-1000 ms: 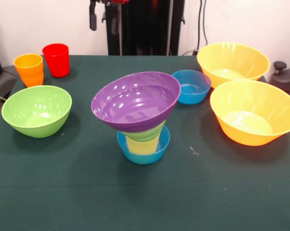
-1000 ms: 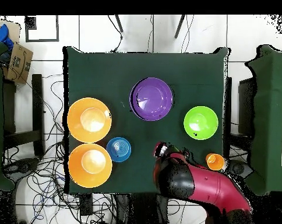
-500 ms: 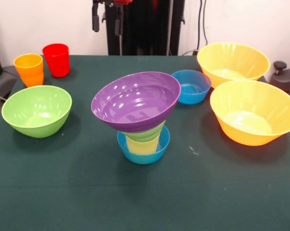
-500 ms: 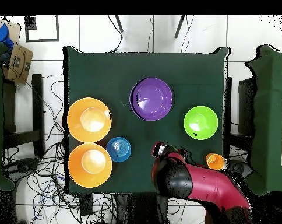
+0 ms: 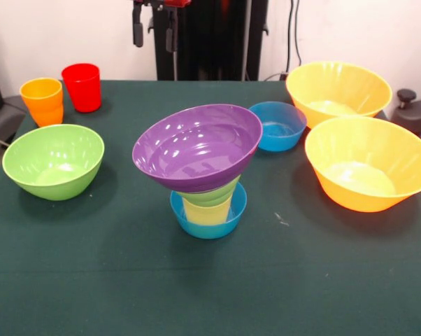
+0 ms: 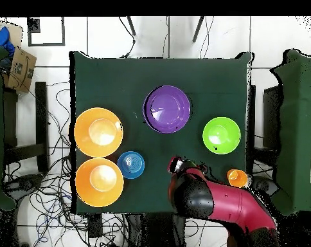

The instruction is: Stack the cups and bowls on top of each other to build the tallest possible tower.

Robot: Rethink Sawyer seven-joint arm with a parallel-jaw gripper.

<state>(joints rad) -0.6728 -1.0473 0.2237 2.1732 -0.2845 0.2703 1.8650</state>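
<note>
The green-clothed table (image 5: 91, 280) fills the front view, with a pale wall and black pedestal (image 5: 210, 38) at 12 o'clock; overhead, tiled floor and loose cables surround it. Two very large orange bowls (image 5: 370, 162) (image 5: 338, 91) sit touching at 2 to 3 o'clock. The large green bowl (image 5: 53, 160) lies at 9 o'clock, well apart. The tower (image 5: 200, 168) stands at the centre: a wide purple bowl (image 5: 196, 145), tilted, tops a small green bowl (image 5: 214, 195), a yellow cup (image 5: 207, 212) and a small blue bowl (image 5: 209, 222) at the base. Another small blue bowl (image 5: 277, 125) sits at 1 o'clock, just beside the far orange bowl. The orange cup (image 5: 42, 100) and red cup (image 5: 82, 87) stand near each other at 10 o'clock. The gripper (image 5: 154, 28) hangs at 12 o'clock, fingers (image 5: 136, 29) parted, holding nothing
</note>
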